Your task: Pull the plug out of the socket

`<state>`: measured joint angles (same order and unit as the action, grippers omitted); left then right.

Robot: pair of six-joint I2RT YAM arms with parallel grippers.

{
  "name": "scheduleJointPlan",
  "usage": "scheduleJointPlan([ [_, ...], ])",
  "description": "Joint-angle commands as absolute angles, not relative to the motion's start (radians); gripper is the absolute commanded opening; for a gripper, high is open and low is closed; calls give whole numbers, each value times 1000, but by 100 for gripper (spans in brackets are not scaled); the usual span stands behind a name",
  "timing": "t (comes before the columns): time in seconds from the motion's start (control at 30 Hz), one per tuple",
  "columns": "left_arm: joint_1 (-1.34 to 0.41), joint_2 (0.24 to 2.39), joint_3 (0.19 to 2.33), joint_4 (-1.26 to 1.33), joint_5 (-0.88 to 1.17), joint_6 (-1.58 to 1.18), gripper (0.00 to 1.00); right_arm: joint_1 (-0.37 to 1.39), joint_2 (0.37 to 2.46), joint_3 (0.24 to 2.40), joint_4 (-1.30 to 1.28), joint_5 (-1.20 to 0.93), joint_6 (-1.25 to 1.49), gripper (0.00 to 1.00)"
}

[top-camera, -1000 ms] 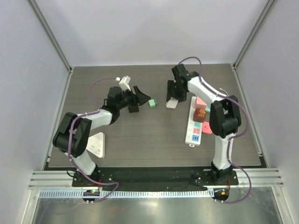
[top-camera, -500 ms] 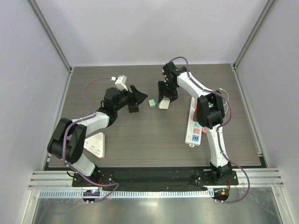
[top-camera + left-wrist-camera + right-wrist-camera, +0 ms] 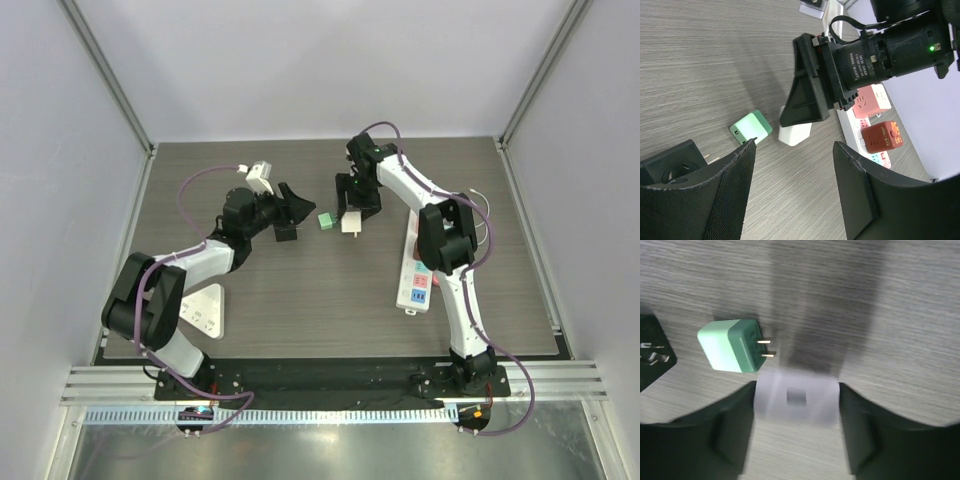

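From above, the right claw (image 3: 350, 214) opens around a white plug (image 3: 351, 226) low over the desk (image 3: 300, 290), well apart from the power strip (image 3: 417, 268), which lies at about 4 o'clock from it. A green plug (image 3: 325, 220) lies on the desk just beside the white one, at its 9 o'clock. The left claw (image 3: 301, 205) hovers at 10 o'clock from the green plug with its fingers spread and nothing between them.

The left wrist camera looks out between the parted fingers of the left claw (image 3: 794, 150). At 12 o'clock ahead, the white plug (image 3: 796, 134) sits under the dark fingers of the right claw (image 3: 805, 100), and the green plug (image 3: 751, 127) is at its 9 o'clock. A red plug (image 3: 882, 137) sits in the power strip (image 3: 875, 159) at 3 o'clock.

The right wrist camera is blurred. The white plug (image 3: 796, 399) sits between the two fingers (image 3: 725, 435) of the right claw. The green plug (image 3: 730, 345) is at its 10 o'clock, with its prongs pointing to 3 o'clock.
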<state>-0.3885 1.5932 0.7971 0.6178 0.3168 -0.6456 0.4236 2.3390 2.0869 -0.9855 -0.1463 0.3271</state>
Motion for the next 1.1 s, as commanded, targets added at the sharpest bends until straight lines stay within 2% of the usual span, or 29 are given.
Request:
scheduleJointPlan([
  [0.0,-385,1600,808,666,316,-634,64,426,2355,2120,-974,-124,319,73],
  [0.03,-385,1601,810,664,322,-635,64,426,2352,2120,-973,-127,316,74],
  [0.1,-385,1612,816,666,334,-643,64,426,2339,2114,-956,-117,313,85],
  [0.17,-385,1621,819,678,351,-650,64,426,2313,2097,-925,-117,314,91],
  [0.3,-385,1635,824,690,379,-669,63,428,2257,2088,-911,-95,318,91],
  [0.4,-388,1661,838,703,413,-686,61,439,2139,2014,-871,-29,344,92],
  [0.57,-429,1742,910,706,479,-718,60,439,1829,1723,-755,152,429,91],
  [0.77,-547,1866,1003,724,520,-777,58,439,1562,1428,-750,363,456,93],
  [0.9,-623,2006,1094,808,587,-873,42,436,1404,1264,-790,459,472,93],
  [1.07,-704,2137,1227,828,597,-920,37,382,1252,1085,-819,437,517,95],
])
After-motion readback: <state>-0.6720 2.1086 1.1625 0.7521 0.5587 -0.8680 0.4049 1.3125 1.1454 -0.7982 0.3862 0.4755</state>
